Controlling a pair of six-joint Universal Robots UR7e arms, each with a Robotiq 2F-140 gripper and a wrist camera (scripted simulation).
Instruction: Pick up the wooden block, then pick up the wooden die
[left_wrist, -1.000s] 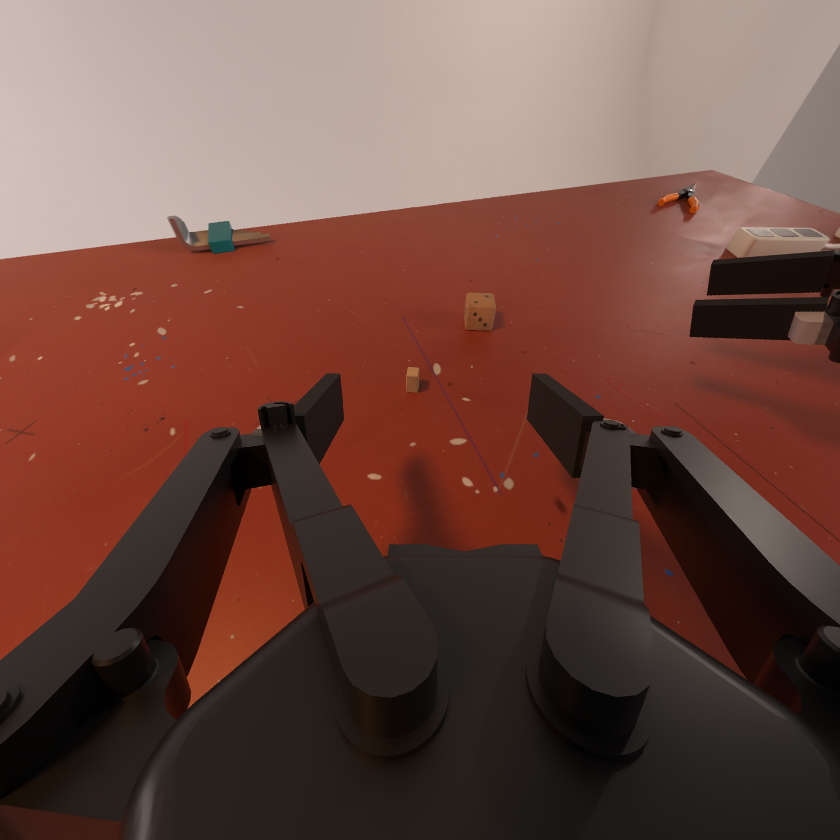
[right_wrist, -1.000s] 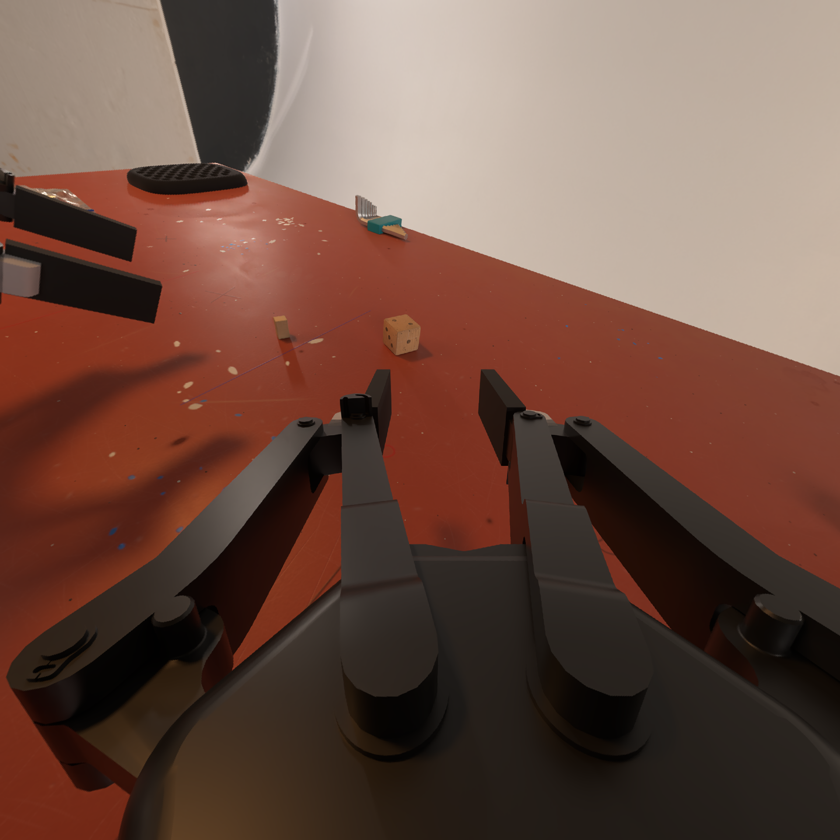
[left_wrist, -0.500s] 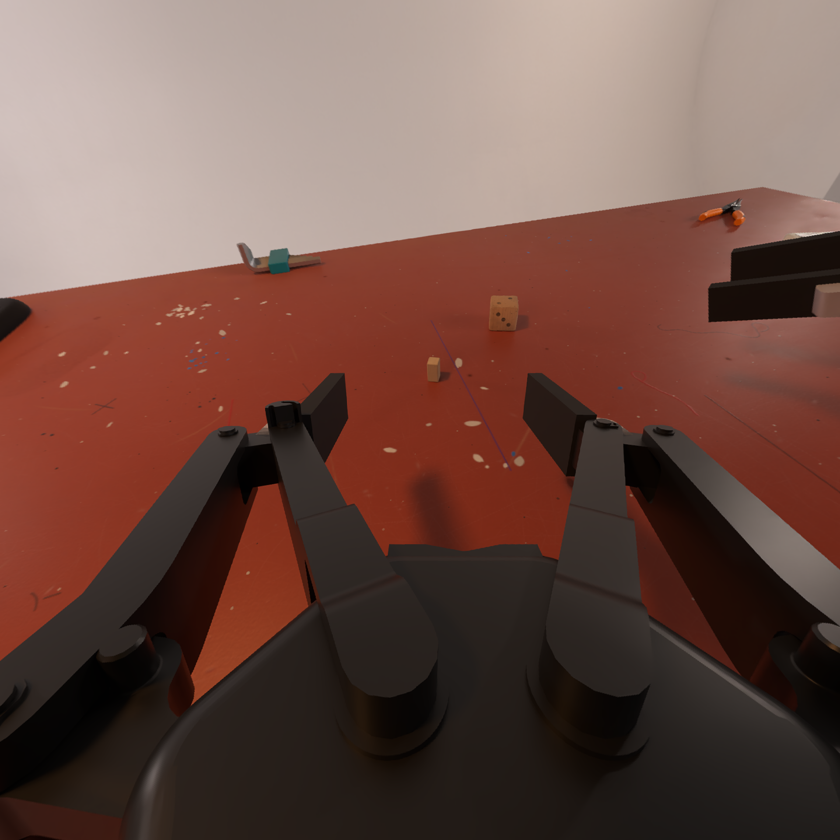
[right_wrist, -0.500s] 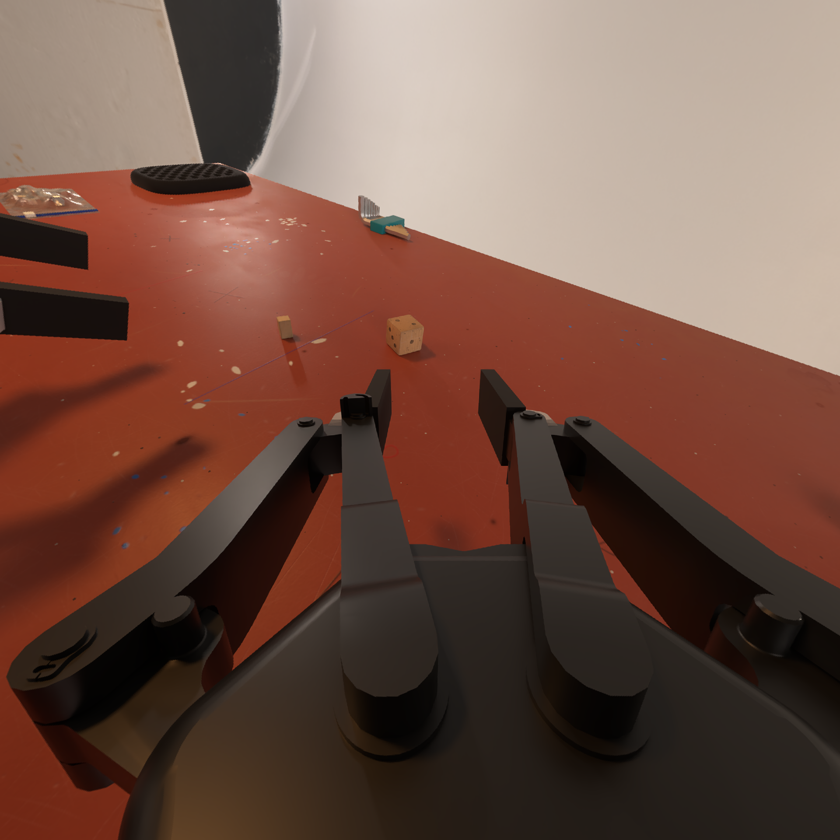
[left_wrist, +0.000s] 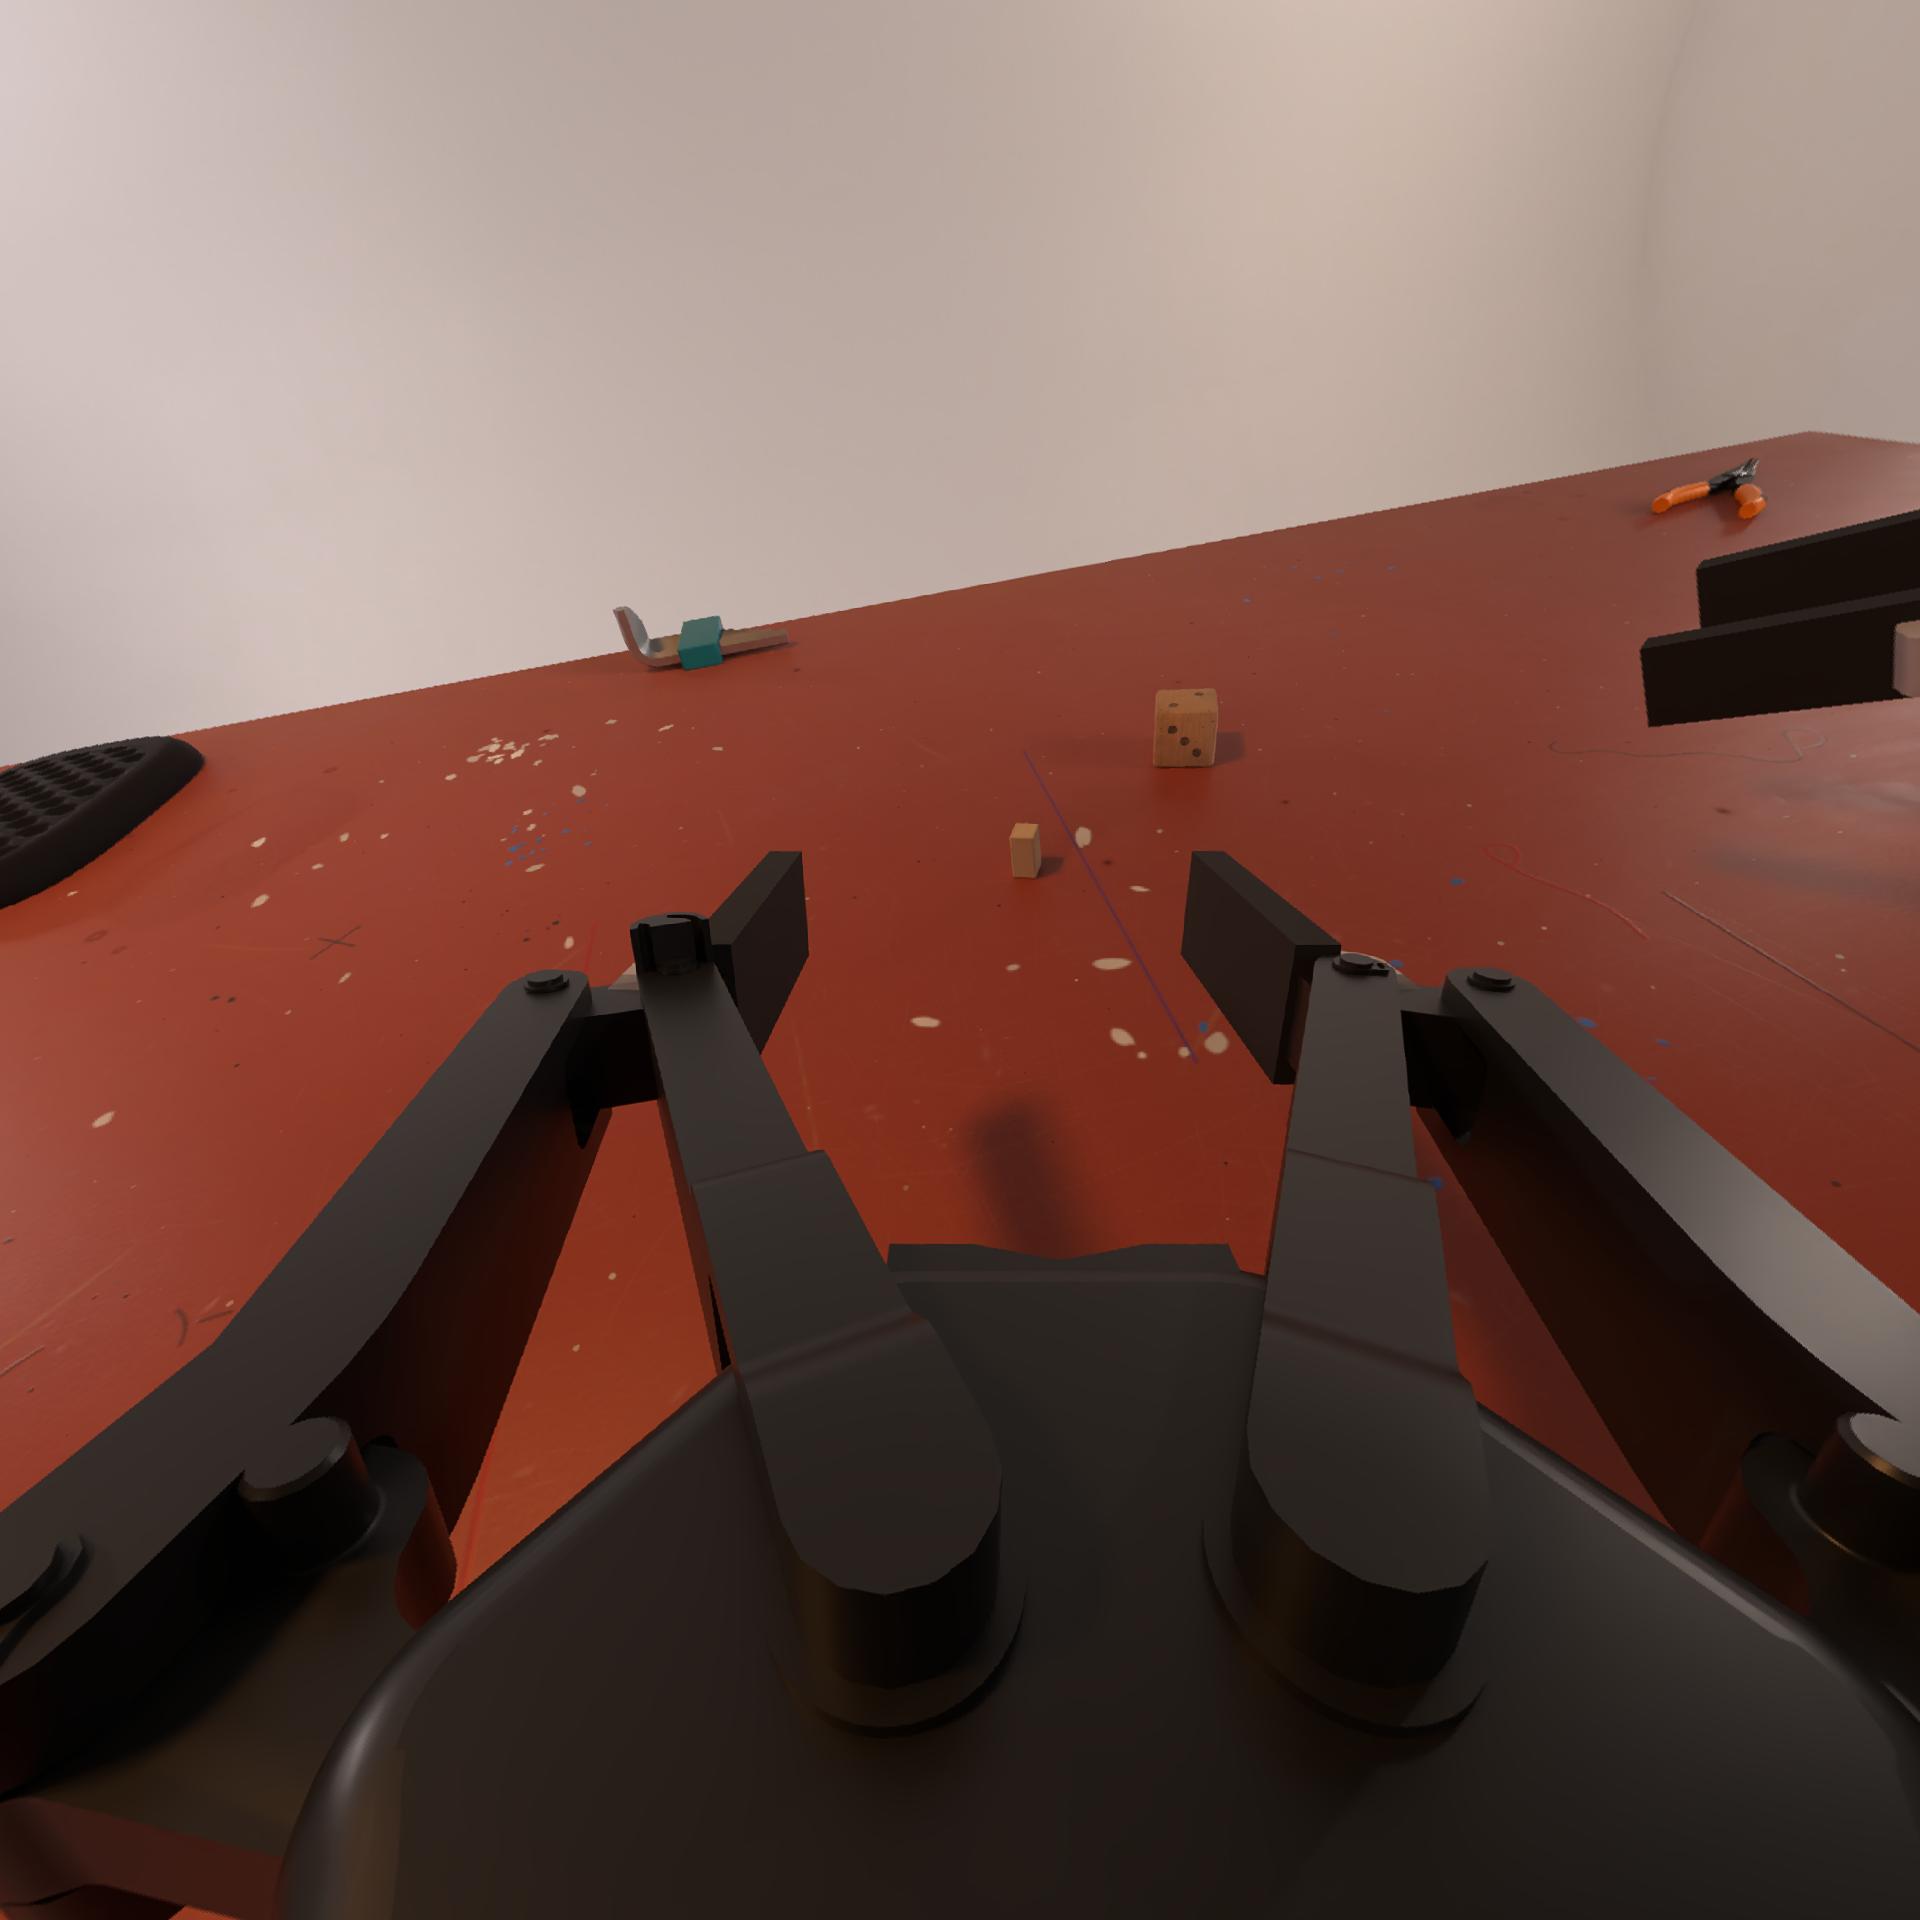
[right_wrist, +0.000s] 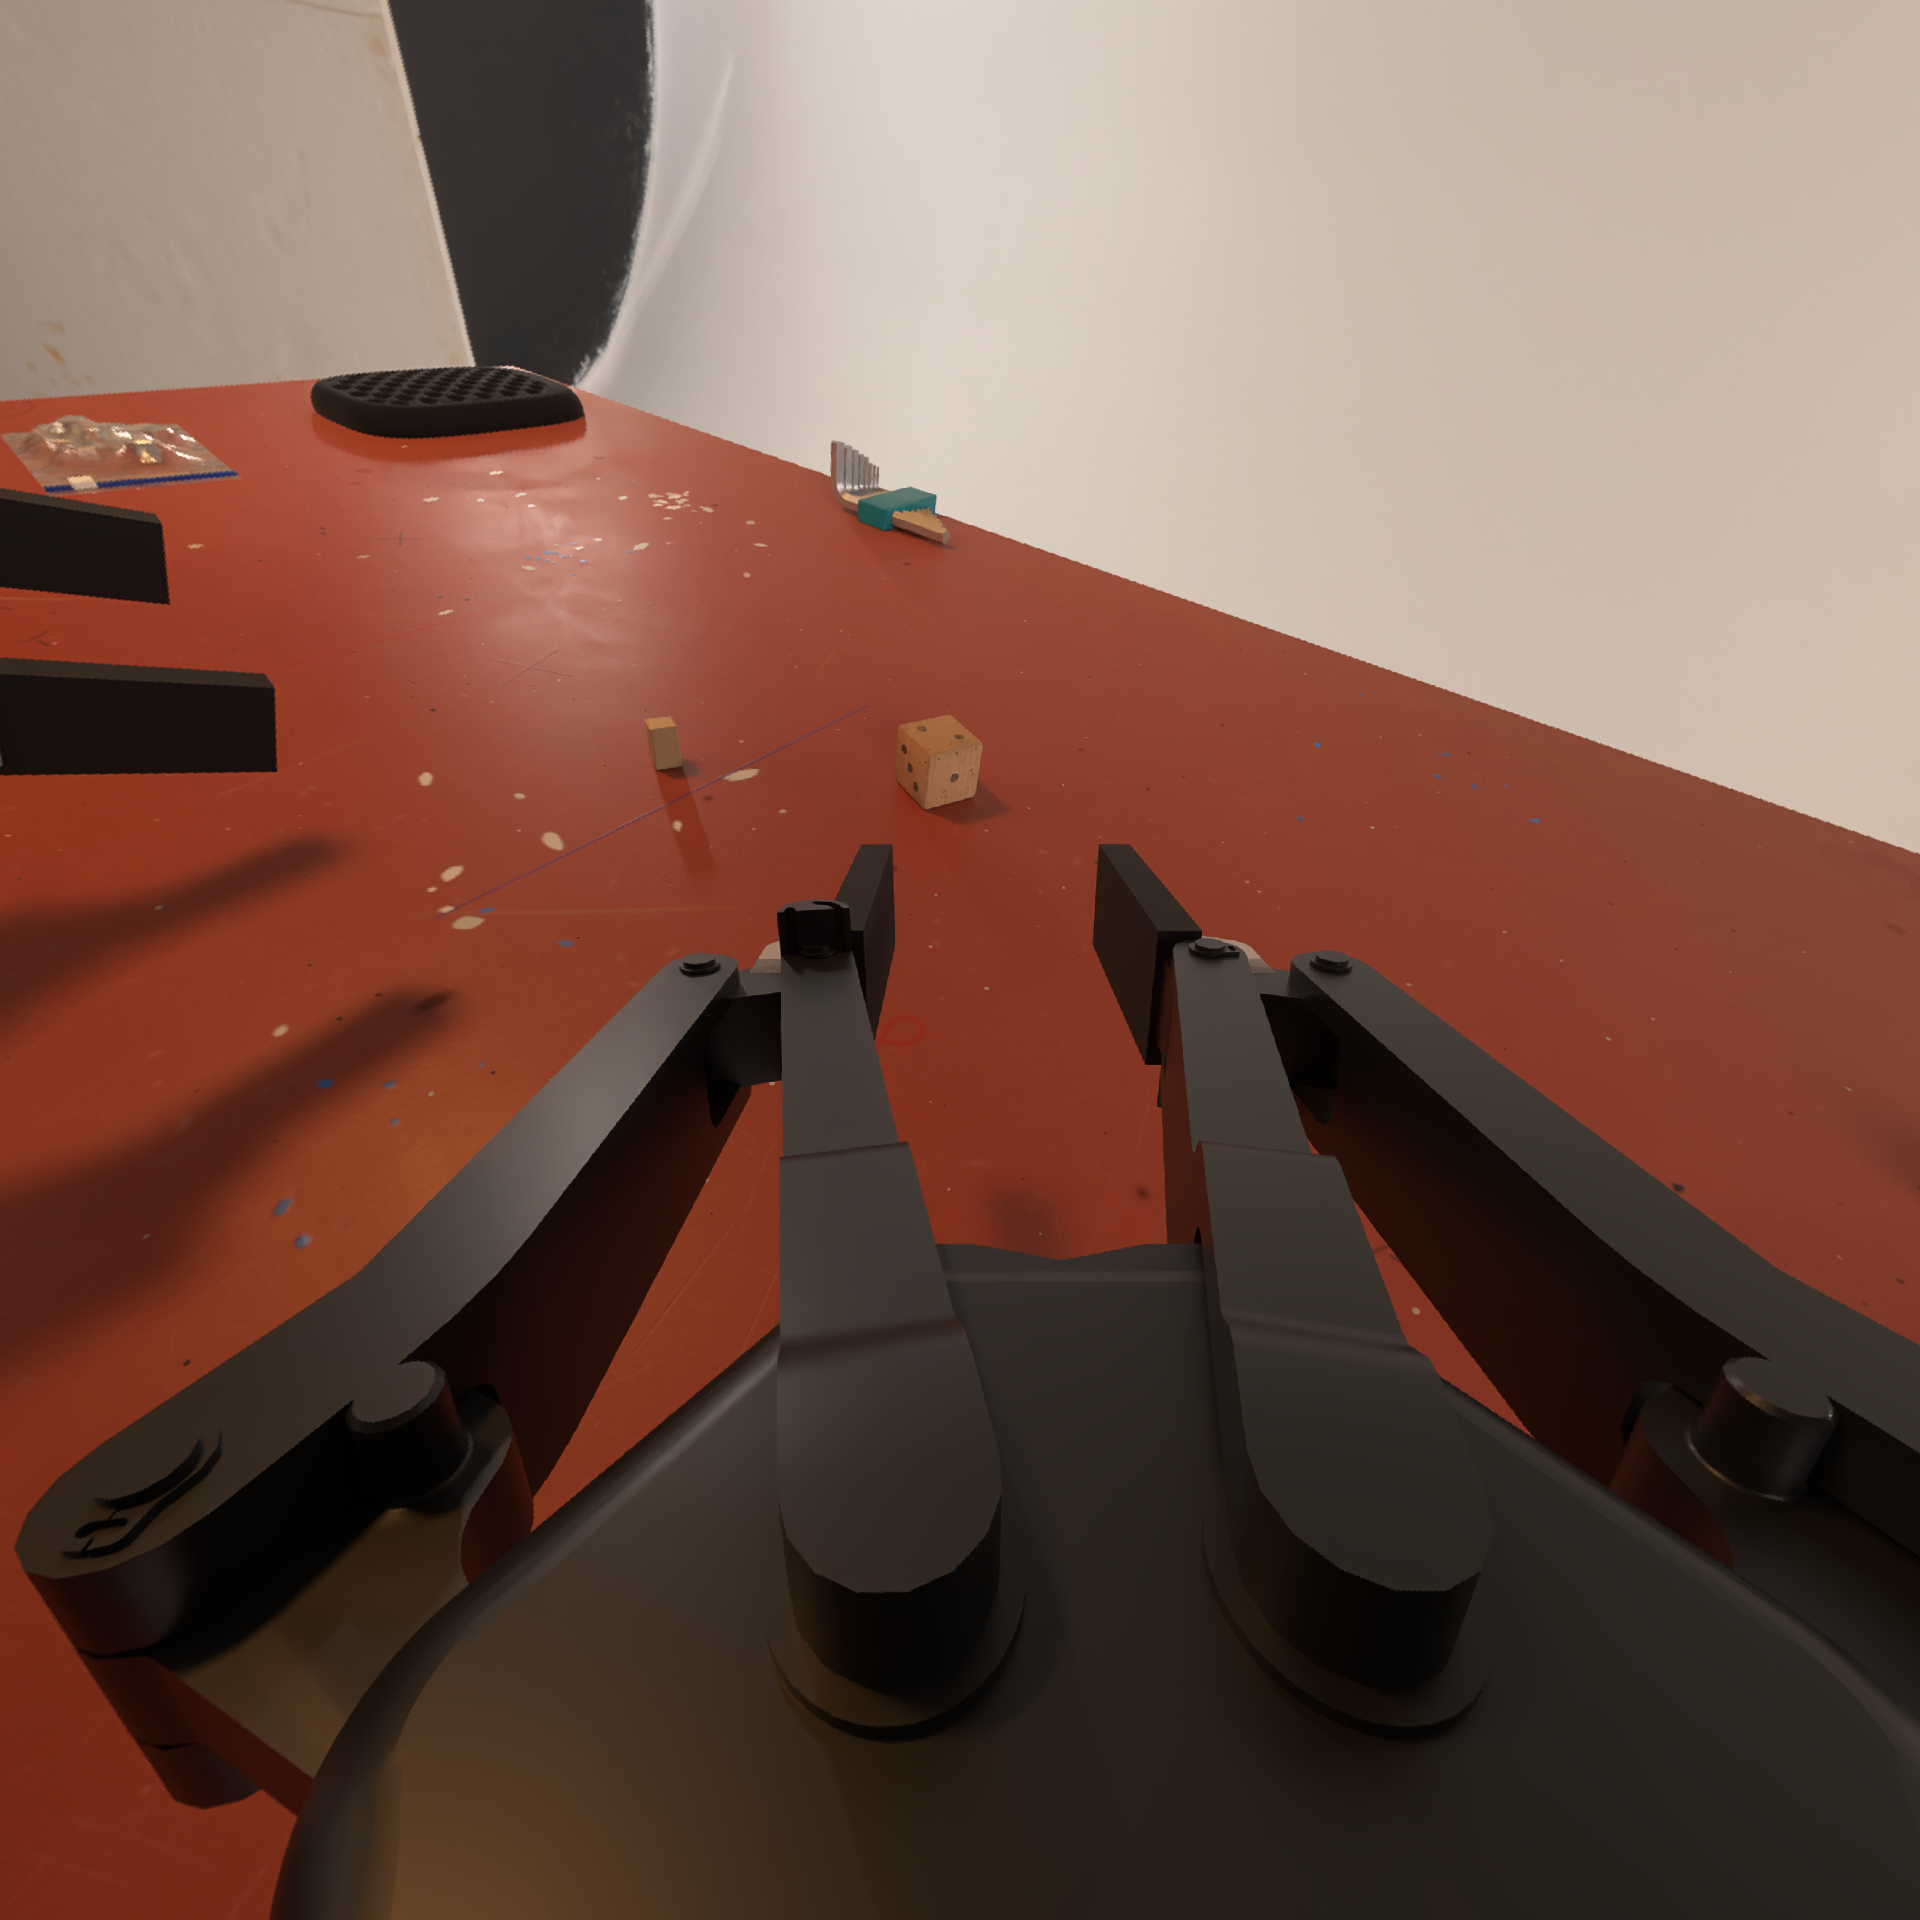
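Black fingers fill the foreground: the left hand (left_wrist: 995, 935) hangs over the red table (left_wrist: 1455, 1039) with its fingers spread wide and nothing between them. The right hand (right_wrist: 994, 914) is empty too, its fingers parted, though more narrowly.

Just ahead of the left hand, standing upright among pale paint flecks, is the wooden block (left_wrist: 1024, 850), tiny and well clear of everything. A little farther on and off to the right sits the wooden die (left_wrist: 1184, 727), flat on the table with its pips showing. From the right wrist view the die (right_wrist: 938, 763) lies almost straight ahead of the right hand, with the block (right_wrist: 663, 742) off to its left.

So neither pick has been made; this looks like the approach to the block. The next move, I'd say, calls for the left hand to go forward and down until its fingers straddle the block, then close carefully, because a piece that small could tip or skid.

Farther back: a black perforated mat (left_wrist: 73, 810), a teal-handled hex key set (left_wrist: 698, 642) near the far edge, and orange-handled pliers (left_wrist: 1709, 497) in the far corner.
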